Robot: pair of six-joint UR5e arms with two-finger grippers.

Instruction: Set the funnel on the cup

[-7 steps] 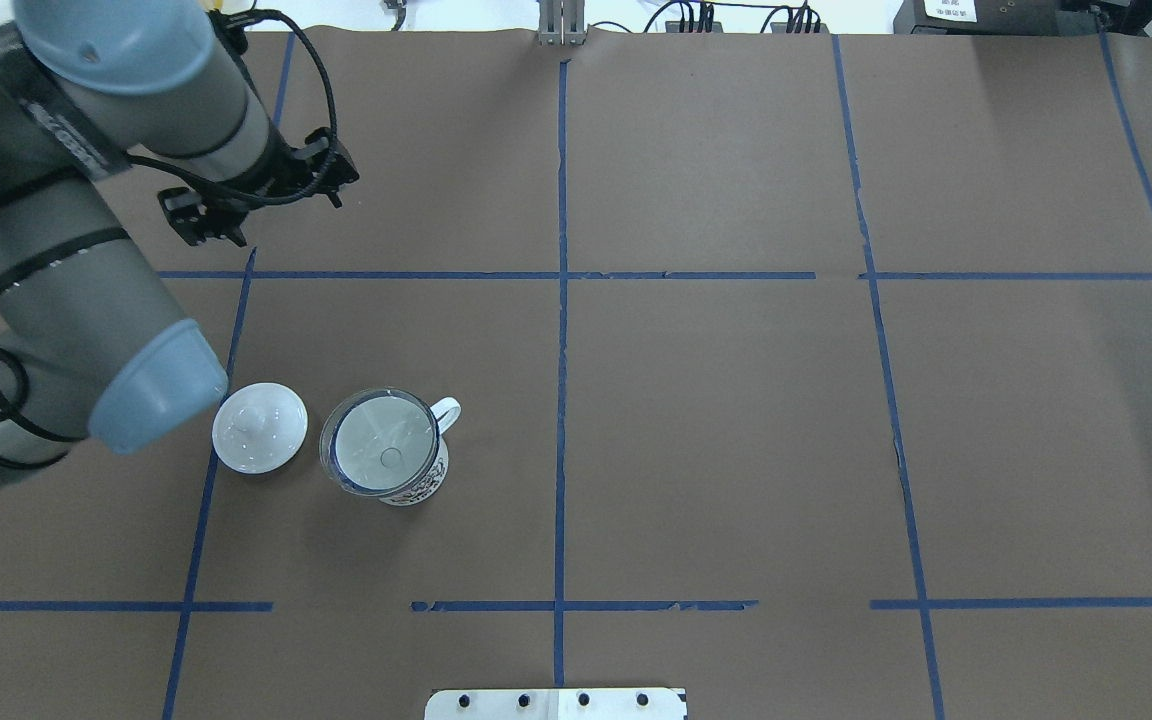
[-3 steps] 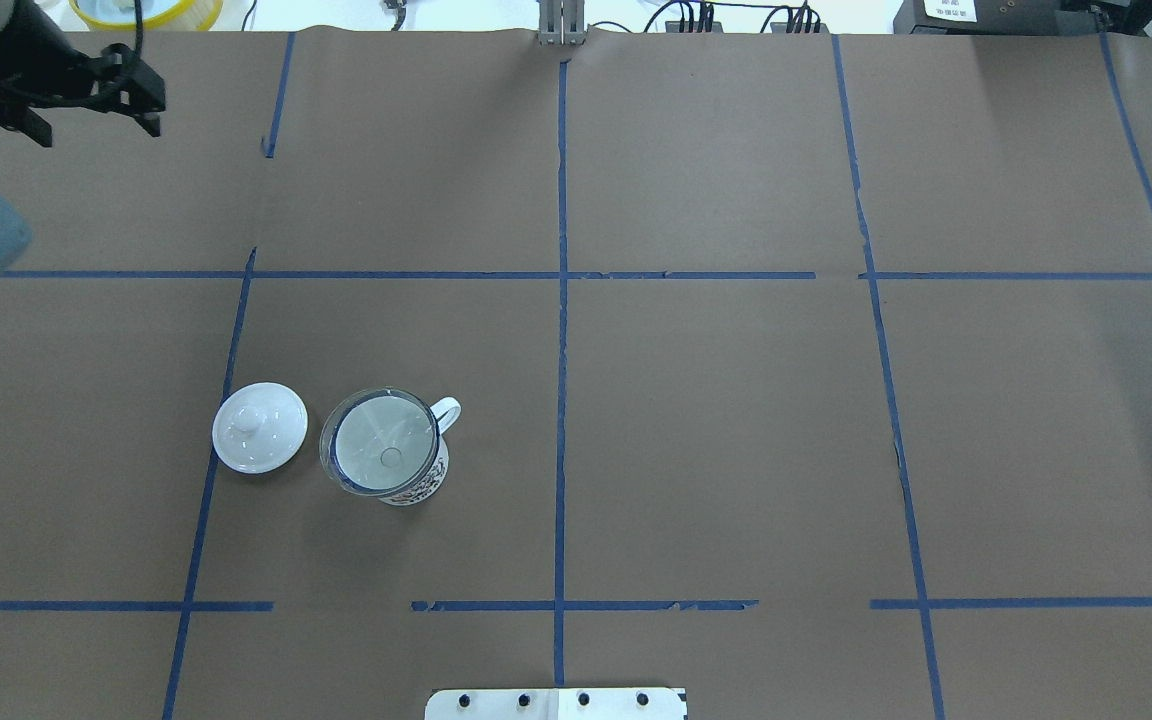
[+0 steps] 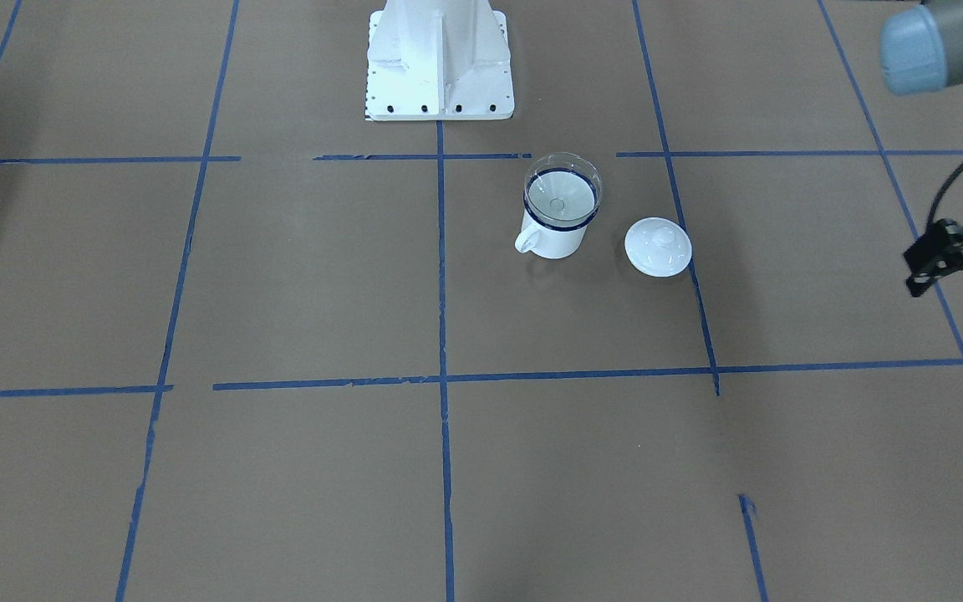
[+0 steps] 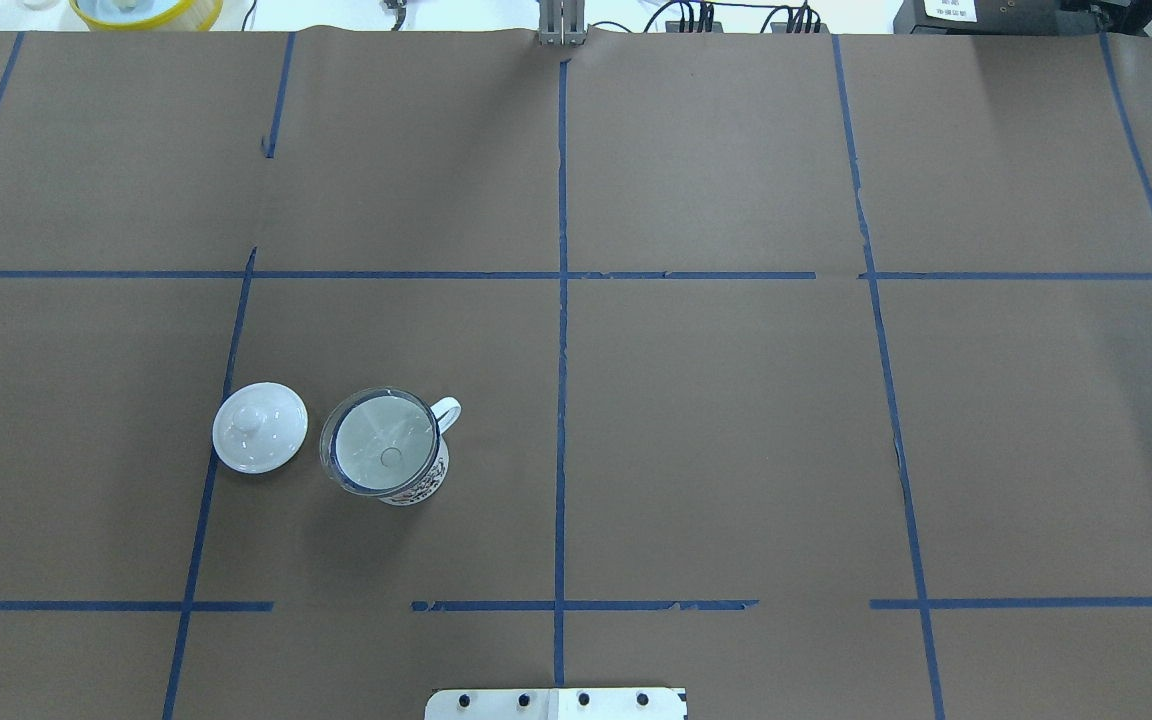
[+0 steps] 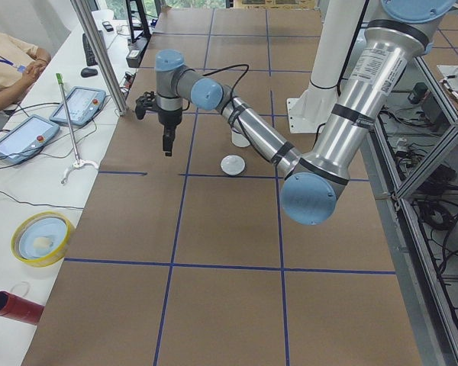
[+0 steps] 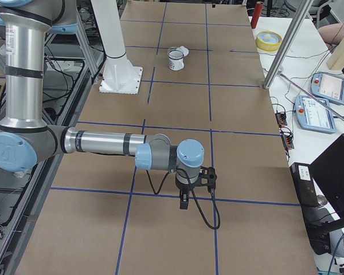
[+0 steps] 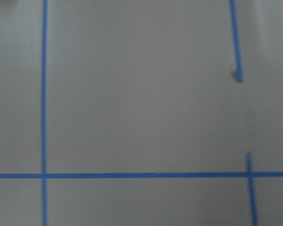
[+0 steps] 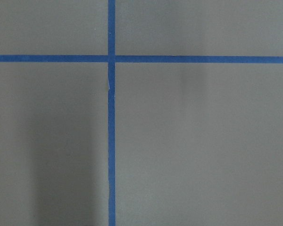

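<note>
The clear funnel point(image 4: 379, 443) sits in the mouth of the white mug, the cup point(image 4: 418, 487), with its cone resting on the dark blue rim. Both also show in the front view, the funnel point(image 3: 562, 194) on the cup point(image 3: 555, 238). My left gripper point(image 5: 166, 146) hangs over the table far from the cup and holds nothing. Its black fingers show at the front view's right edge, but I cannot tell whether it is open. My right gripper point(image 6: 183, 201) hangs over the table far from the cup. I cannot tell its state.
A round white knobbed lid point(image 4: 259, 427) lies just left of the cup. The robot's white base point(image 3: 438, 58) stands below it in the top view. A yellow bowl point(image 5: 42, 238), a red cylinder point(image 5: 11, 306) and tablets lie on the side bench, where an operator sits.
My left arm has swung away to the far left and left the overhead view. The funnel, cup and lid have not moved.
</note>
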